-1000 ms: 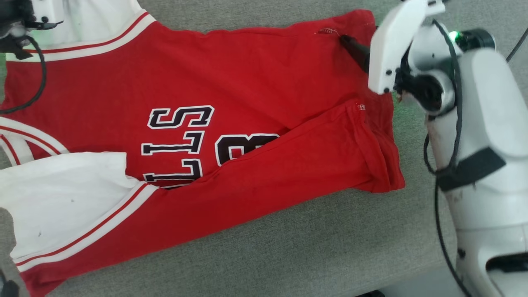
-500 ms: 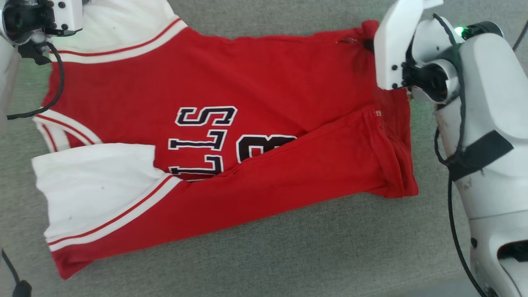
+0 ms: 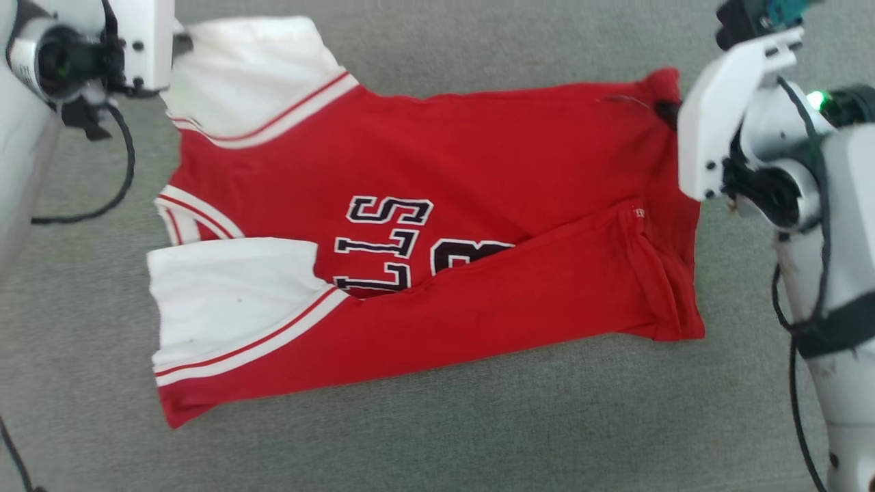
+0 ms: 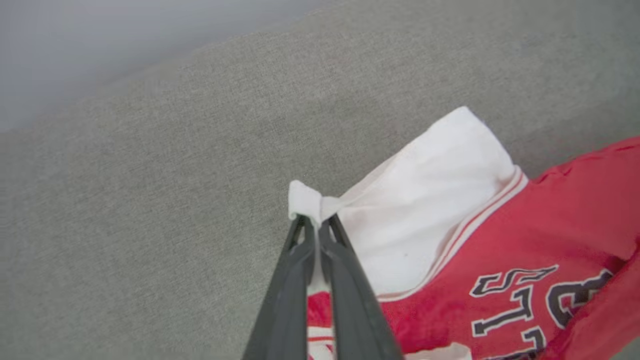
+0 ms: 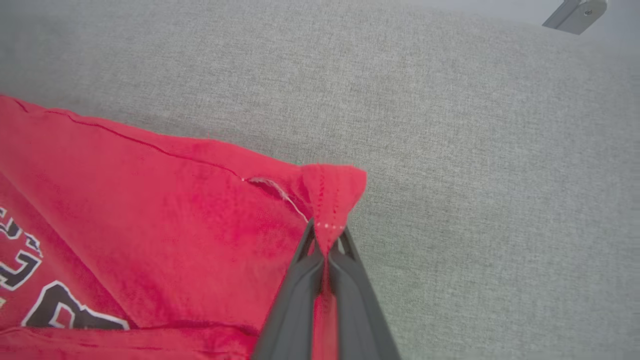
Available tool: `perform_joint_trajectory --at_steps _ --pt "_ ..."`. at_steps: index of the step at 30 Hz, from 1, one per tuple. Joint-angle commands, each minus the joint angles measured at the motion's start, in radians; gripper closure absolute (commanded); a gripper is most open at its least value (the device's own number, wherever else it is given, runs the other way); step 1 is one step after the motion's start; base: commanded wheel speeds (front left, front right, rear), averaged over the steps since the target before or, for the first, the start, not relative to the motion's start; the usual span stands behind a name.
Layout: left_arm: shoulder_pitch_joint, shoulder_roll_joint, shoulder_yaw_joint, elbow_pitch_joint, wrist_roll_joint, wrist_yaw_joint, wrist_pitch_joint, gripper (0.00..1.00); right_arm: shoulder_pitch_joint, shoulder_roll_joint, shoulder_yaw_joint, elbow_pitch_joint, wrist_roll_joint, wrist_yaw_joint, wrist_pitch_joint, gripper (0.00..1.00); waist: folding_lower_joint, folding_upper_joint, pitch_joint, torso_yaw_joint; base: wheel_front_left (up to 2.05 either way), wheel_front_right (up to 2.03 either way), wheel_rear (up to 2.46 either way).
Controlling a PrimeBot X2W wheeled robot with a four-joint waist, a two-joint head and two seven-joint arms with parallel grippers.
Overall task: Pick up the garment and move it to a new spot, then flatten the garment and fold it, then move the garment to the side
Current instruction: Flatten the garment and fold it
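The left end effector point(image 4: 315, 226) is pinching a white sleeve corner of the garment point(image 3: 492, 150), its fingers closed tight on the cloth. The right end effector point(image 5: 325, 235) is gripping a red hem corner likewise. Between them the garment is lying spread on the grey fabric surface point(image 3: 478, 437), with its near side folded over part of the black lettering point(image 3: 389, 212).

The grey fabric surface point(image 3: 478, 437) carries the red garment point(image 3: 478, 178), spread partly folded
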Motion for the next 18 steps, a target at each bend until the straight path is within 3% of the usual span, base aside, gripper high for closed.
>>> perform_joint_trajectory --at_steps 1,7,15,16,18 --pt "0.032 0.010 0.000 -0.021 -0.020 0.019 0.017 1.00 0.032 -0.011 -0.004 -0.025 0.010 0.000 0.012 1.00 0.0000 0.0000 -0.031 0.025 0.00 0.00 0.00" --pt "0.142 0.079 0.004 -0.220 -0.055 0.115 0.096 1.00 0.158 -0.055 -0.037 -0.189 0.048 0.000 0.077 1.00 0.0000 0.0000 -0.069 0.052 0.00 0.00 0.00" --pt "0.361 0.255 0.016 -0.661 -0.121 0.317 0.190 1.00 0.336 -0.072 -0.110 -0.408 0.057 0.000 0.202 1.00 0.0000 0.0000 -0.087 0.066 0.00 0.00 0.00" --pt "0.361 0.255 0.016 -0.661 -0.121 0.317 0.190 1.00 0.336 -0.072 -0.110 -0.408 0.057 0.000 0.202 1.00 0.0000 0.0000 -0.087 0.066 0.00 0.00 0.00" --pt "0.425 0.299 0.013 -0.767 -0.140 0.367 0.206 1.00 0.384 -0.066 -0.123 -0.443 0.064 0.000 0.235 1.00 0.0000 0.0000 -0.089 0.069 0.00 0.00 0.00"
